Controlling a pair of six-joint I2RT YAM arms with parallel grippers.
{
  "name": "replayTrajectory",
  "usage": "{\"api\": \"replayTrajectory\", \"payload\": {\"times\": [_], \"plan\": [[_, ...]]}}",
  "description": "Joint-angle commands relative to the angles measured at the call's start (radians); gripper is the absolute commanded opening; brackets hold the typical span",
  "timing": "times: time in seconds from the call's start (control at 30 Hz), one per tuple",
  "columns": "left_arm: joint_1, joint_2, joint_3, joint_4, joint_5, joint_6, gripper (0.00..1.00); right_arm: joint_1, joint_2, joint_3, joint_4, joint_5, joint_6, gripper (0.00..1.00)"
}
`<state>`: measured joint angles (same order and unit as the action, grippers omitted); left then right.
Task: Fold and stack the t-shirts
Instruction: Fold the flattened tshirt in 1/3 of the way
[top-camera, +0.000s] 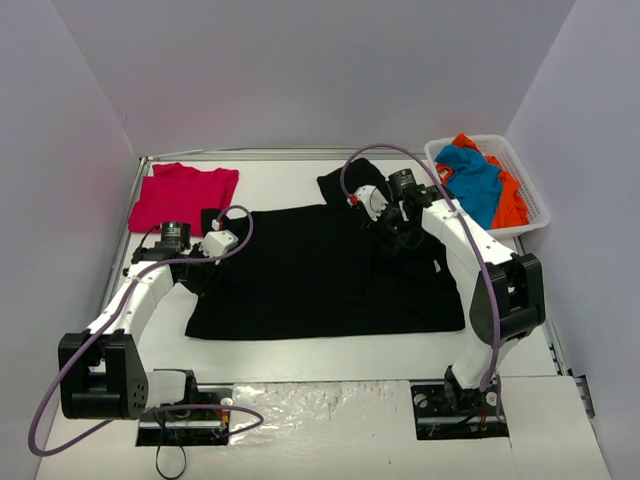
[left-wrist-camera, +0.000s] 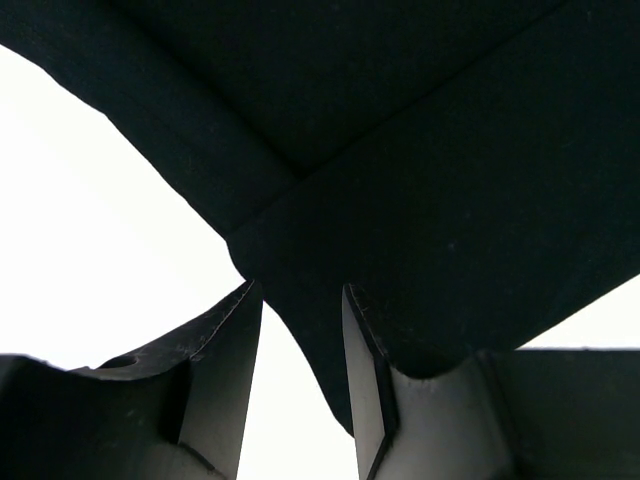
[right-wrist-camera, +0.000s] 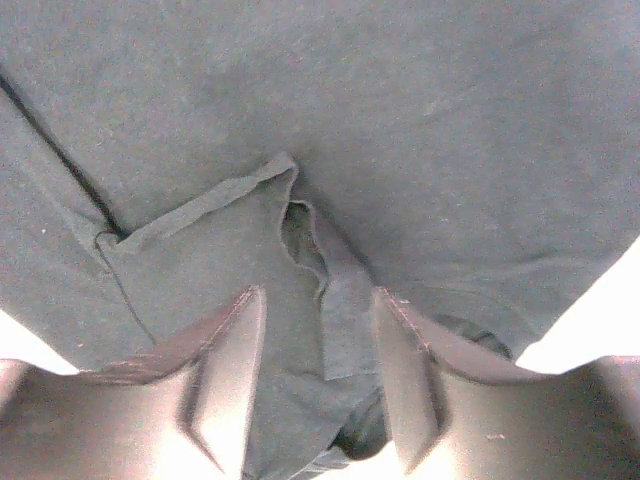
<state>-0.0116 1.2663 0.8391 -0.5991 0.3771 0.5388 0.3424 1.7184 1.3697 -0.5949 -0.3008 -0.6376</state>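
Note:
The large black t-shirt (top-camera: 320, 280) lies spread flat mid-table, one sleeve (top-camera: 350, 185) sticking out toward the back. No star mark shows. My left gripper (top-camera: 203, 268) is at the shirt's left edge. In the left wrist view it (left-wrist-camera: 300, 290) is open, with a point of black cloth (left-wrist-camera: 420, 150) between the fingers over the white table. My right gripper (top-camera: 388, 240) is over the shirt's upper right. In the right wrist view it (right-wrist-camera: 317, 295) is open, with a rumpled fold of hem (right-wrist-camera: 335, 290) between the fingers. The crimson-red t-shirt (top-camera: 180, 197) lies folded at the back left.
A white basket (top-camera: 533, 205) at the back right holds a blue t-shirt (top-camera: 470, 180) and an orange one (top-camera: 510, 195). White walls close in the table at the left, back and right. The arm bases stand at the near edge.

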Motion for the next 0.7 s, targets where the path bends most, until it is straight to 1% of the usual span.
{"api": "replayTrajectory", "payload": {"times": [0.0, 0.03, 0.07, 0.13, 0.17, 0.2, 0.33, 0.47, 0.67], "plan": [[0.007, -0.033, 0.018, -0.022, 0.026, 0.01, 0.37, 0.006, -0.046, -0.044, 0.007, 0.029, 0.032, 0.41], [0.007, -0.035, 0.017, -0.022, 0.028, 0.01, 0.37, 0.007, -0.046, -0.055, 0.006, 0.029, 0.033, 0.36], [0.007, -0.033, 0.017, -0.022, 0.029, 0.012, 0.37, 0.007, -0.045, -0.064, 0.001, 0.025, 0.035, 0.25], [0.007, -0.031, 0.018, -0.022, 0.031, 0.012, 0.38, 0.007, -0.037, -0.096, -0.008, 0.009, 0.035, 0.14], [0.006, -0.03, 0.018, -0.022, 0.032, 0.012, 0.38, 0.007, -0.033, -0.106, -0.016, 0.005, 0.032, 0.03], [0.007, -0.028, 0.018, -0.022, 0.036, 0.012, 0.39, 0.007, -0.029, -0.127, -0.017, -0.001, 0.03, 0.0], [0.007, -0.025, 0.017, -0.025, 0.043, 0.016, 0.37, 0.007, -0.01, -0.167, -0.014, -0.001, 0.012, 0.0], [0.007, -0.025, 0.015, -0.022, 0.04, 0.015, 0.39, 0.007, 0.021, -0.173, -0.011, 0.003, 0.007, 0.0], [0.007, -0.027, 0.014, -0.021, 0.037, 0.015, 0.4, 0.006, 0.067, -0.167, 0.007, 0.02, 0.001, 0.0]]}}
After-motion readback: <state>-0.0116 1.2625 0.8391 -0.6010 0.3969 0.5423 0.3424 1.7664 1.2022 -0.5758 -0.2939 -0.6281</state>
